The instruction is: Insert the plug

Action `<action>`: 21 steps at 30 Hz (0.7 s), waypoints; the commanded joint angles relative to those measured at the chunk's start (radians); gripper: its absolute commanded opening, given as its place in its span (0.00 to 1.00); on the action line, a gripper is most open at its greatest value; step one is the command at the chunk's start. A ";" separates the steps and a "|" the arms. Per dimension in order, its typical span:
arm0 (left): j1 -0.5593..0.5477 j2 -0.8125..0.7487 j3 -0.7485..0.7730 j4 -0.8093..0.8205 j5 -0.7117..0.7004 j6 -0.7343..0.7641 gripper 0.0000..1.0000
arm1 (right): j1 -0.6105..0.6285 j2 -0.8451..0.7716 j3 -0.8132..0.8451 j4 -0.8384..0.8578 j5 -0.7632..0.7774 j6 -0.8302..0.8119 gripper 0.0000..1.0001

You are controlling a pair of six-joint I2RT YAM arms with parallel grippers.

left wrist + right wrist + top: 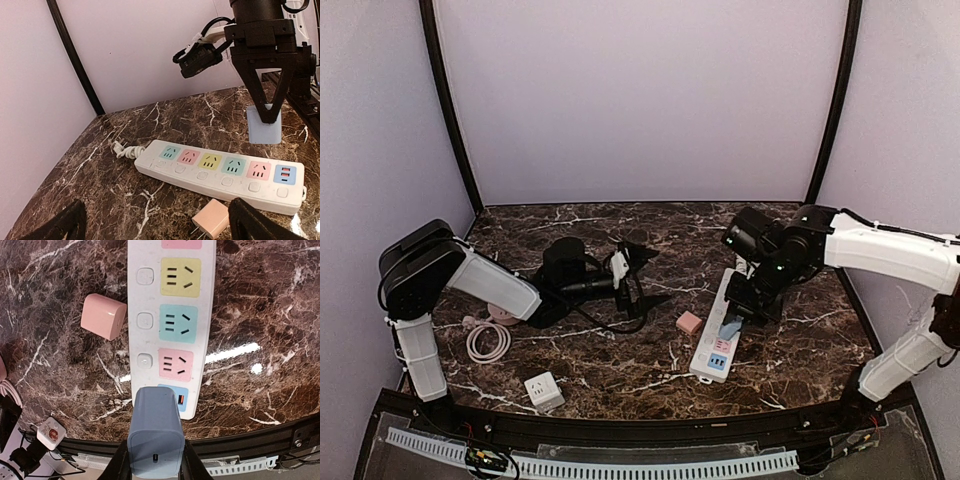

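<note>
A white power strip (715,340) with coloured sockets lies on the marble table; it also shows in the left wrist view (220,167) and the right wrist view (172,315). My right gripper (735,318) is shut on a light blue plug (155,437) and holds it above the strip's near end, over the blue USB panel and pink socket; the plug also shows in the left wrist view (264,125). My left gripper (638,275) is open and empty, left of the strip, its fingertips (252,222) wide apart.
A pink plug (689,322) lies just left of the strip, seen too in the left wrist view (213,219) and the right wrist view (103,316). A white adapter (543,390) sits near the front edge. A coiled pink cable (488,338) lies at the left.
</note>
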 commanded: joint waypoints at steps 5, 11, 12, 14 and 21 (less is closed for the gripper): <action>0.006 -0.040 -0.024 -0.037 -0.048 0.054 0.98 | 0.079 0.143 0.112 -0.096 0.052 0.029 0.00; 0.029 -0.061 -0.035 -0.066 -0.048 0.063 0.99 | 0.088 0.180 0.105 -0.082 0.103 0.017 0.00; 0.032 -0.064 -0.036 -0.073 -0.047 0.062 0.99 | 0.088 0.182 0.099 -0.074 0.105 0.020 0.00; 0.037 -0.067 -0.038 -0.073 -0.046 0.060 0.99 | 0.088 0.188 0.094 -0.061 0.108 0.016 0.00; 0.041 -0.064 -0.040 -0.071 -0.045 0.060 0.99 | 0.088 0.214 0.108 -0.071 0.132 -0.009 0.00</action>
